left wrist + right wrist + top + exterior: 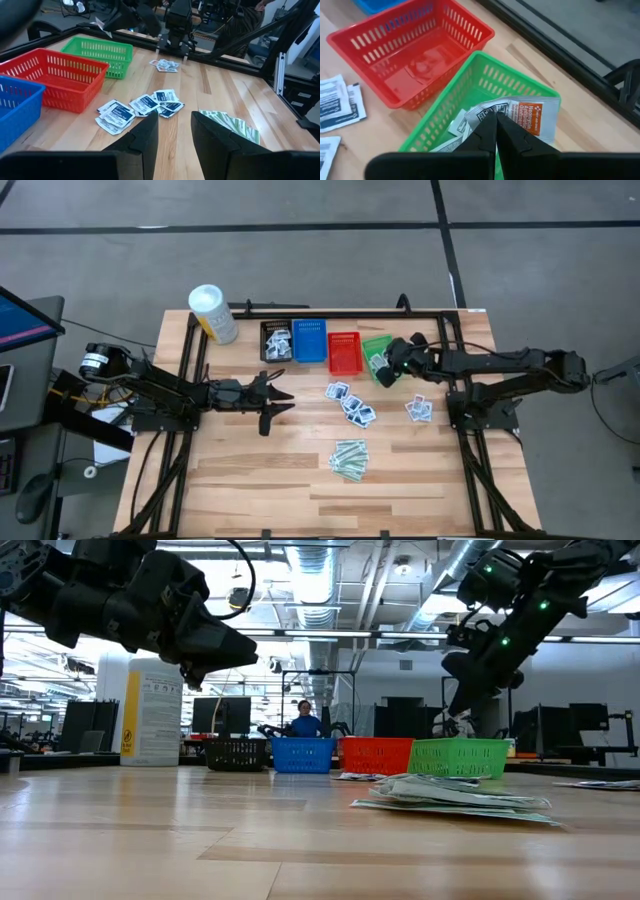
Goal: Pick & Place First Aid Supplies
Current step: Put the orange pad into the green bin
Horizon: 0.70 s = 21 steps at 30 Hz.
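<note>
My right gripper (pixel 496 120) hangs over the green basket (pixel 470 92), shut on a white packet with an orange label (pixel 522 112). More white packets (pixel 457 125) lie inside that basket. In the high view my right gripper (pixel 386 364) is at the green basket (pixel 377 345) at the back right. My left gripper (pixel 282 402) hovers open and holds nothing at the table's left middle. Loose blue-print packets (pixel 351 402), three packets (pixel 419 410) farther right and pale-green strips (pixel 350 458) lie flat on the wood. My right gripper pinches the orange-label packet by its near edge (pixel 495 114) between the two shut fingertips. The fingers slant down from the table's right side. The packet sticks out ahead of the fingertips over the green basket's inside; whether it touches the basket I cannot tell.
A black basket (pixel 277 340) with packets, a blue basket (pixel 309 340) and a red basket (pixel 345 353) stand in a row left of the green one. A white tub (pixel 212 313) stands at the back left. Bare wood lies along the near edge.
</note>
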Motion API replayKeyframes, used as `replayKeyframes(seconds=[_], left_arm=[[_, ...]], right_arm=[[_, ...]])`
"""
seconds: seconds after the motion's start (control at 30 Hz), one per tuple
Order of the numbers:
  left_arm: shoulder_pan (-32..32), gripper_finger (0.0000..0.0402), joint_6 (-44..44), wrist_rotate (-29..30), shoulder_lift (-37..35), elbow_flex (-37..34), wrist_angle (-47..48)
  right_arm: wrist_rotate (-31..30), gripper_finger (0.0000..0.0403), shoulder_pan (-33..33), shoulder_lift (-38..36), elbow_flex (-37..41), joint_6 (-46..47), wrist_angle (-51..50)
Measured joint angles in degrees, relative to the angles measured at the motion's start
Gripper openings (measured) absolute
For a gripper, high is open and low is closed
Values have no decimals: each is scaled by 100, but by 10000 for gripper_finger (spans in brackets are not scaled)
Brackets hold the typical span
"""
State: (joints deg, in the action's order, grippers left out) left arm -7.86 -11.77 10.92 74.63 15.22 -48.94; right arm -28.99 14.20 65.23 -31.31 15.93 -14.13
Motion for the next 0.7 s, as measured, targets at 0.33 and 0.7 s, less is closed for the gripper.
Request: replayKeyframes(seconds=[0.33, 0.7], left_arm=[[0, 116, -7, 0, 0, 0, -26], [0, 116, -9, -2, 0, 0, -42]], right_arm=[[37, 66, 9, 4, 0, -237, -174], [42, 111, -442, -195, -2, -43, -568]])
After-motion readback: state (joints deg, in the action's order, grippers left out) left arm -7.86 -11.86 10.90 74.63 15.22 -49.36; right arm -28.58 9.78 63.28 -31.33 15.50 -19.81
